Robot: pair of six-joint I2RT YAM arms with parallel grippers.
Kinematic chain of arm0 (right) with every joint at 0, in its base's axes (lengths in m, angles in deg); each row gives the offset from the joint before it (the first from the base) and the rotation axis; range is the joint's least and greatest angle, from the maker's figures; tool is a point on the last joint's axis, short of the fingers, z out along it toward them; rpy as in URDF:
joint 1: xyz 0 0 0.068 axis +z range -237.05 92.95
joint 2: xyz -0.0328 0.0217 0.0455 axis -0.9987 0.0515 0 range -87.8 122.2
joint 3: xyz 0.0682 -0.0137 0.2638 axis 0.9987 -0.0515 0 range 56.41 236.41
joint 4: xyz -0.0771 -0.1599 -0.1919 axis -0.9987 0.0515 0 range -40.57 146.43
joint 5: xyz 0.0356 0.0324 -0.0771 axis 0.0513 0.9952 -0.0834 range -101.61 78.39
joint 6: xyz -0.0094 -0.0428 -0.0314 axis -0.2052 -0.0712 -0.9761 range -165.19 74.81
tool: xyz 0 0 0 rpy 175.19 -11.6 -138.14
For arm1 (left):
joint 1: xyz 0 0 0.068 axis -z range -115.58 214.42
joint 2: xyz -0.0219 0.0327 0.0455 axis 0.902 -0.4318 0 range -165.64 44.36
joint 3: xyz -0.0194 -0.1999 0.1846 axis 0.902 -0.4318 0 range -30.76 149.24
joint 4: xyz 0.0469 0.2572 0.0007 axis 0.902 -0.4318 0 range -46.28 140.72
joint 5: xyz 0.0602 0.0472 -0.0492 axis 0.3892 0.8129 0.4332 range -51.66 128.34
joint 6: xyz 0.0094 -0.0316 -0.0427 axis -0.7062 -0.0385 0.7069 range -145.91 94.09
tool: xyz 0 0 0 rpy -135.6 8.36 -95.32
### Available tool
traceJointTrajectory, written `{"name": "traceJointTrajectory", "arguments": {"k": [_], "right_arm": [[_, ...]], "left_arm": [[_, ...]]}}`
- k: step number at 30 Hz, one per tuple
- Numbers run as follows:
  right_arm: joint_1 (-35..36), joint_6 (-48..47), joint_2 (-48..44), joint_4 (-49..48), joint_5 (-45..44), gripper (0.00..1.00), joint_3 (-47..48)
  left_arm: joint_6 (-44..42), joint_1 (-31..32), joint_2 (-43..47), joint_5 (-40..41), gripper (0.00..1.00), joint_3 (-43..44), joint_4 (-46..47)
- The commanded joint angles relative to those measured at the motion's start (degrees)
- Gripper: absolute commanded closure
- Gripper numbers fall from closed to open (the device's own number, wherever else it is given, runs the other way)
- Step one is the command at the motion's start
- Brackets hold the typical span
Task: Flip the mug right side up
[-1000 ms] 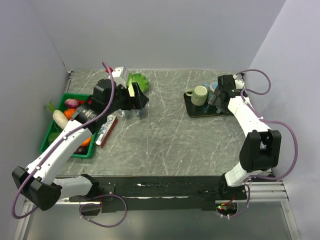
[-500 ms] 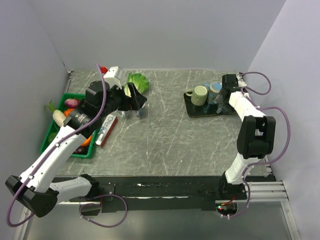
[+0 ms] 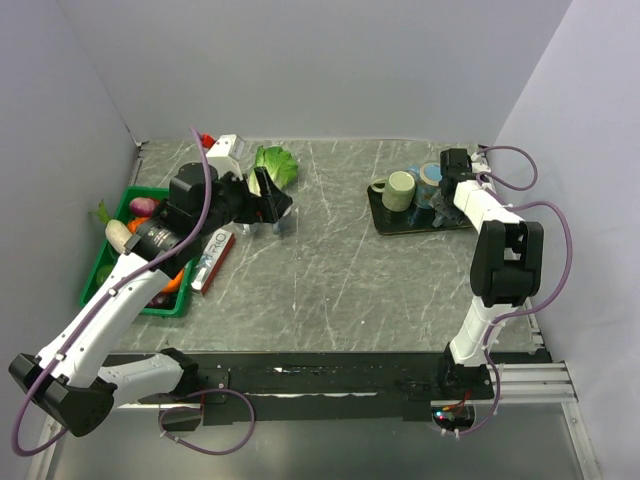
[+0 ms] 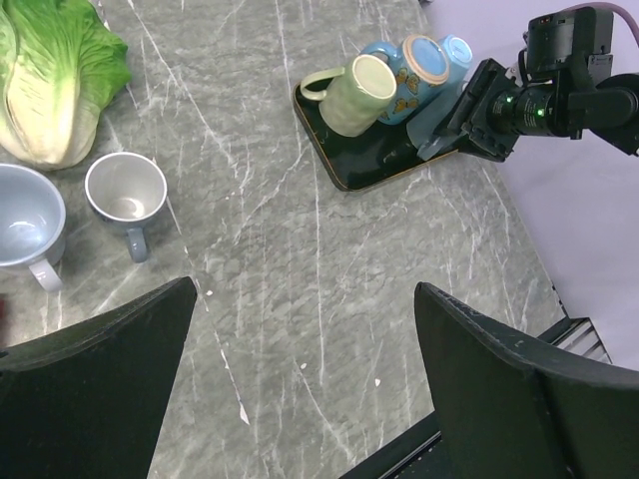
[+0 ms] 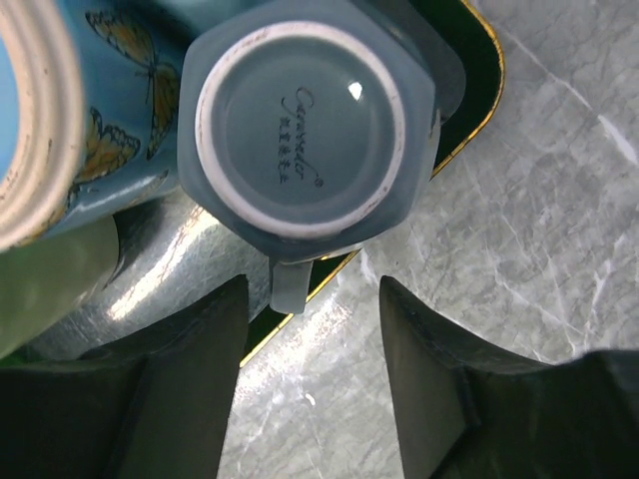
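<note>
White shells and black joint housings on left arm point(image 3: 115, 295) and right arm point(image 3: 485, 210); purple cables point(image 3: 208, 190) looping alongside (thin, glossy); matte black wedge-shaped fingers point(image 4: 100, 399) along lower frame edge.

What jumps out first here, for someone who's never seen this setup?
A blue-grey mug sits upside down on the black tray at far right, the closing right gripper facing its base. At left, a green crate brims with vegetables.

I see the grey-blue mug point(image 5: 300, 130) standing upside down, its round base and printed maker's mark facing my right wrist camera. It sits at the corner of the dark, gold-rimmed tray point(image 5: 481, 60), handle reaching out over that rim.
</note>
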Motion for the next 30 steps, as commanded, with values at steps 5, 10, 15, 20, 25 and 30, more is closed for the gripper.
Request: {"name": "traceJointTrajectory", "arguments": {"k": [5, 10, 15, 20, 25, 30], "right_arm": [[-0.66, 1.61, 2.02, -2.74, -3.07, 0.43, 2.5], [-1.1, 1.96, 3.08, -1.95, -1.83, 0.49, 3.9], [-1.36, 2.14, 4.31, -0.55, -0.52, 0.56, 5.49], [-1.45, 2.67, 4.13, -0.45, -0.07, 0.78, 5.22], [-1.45, 2.32, 3.26, -0.1, -0.25, 1.0, 5.05], [-1.45, 1.96, 1.15, -0.98, -0.43, 1.0, 4.17]], "left_arm": [[-0.72, 0.09, 1.34, -0.09, 0.04, 2.0, 0.24], [-1.07, 0.09, 1.25, 0.08, 0.04, 2.18, -0.02], [-1.07, 0.09, 1.17, 0.08, 0.04, 2.09, -0.28], [-1.07, 0.09, 1.26, 0.17, 0.04, 2.0, -0.55], [-0.89, 0.09, 1.43, 0.08, 0.04, 1.74, -0.37], [-0.63, 0.09, 1.34, -0.62, 0.04, 1.56, 0.16]]}}
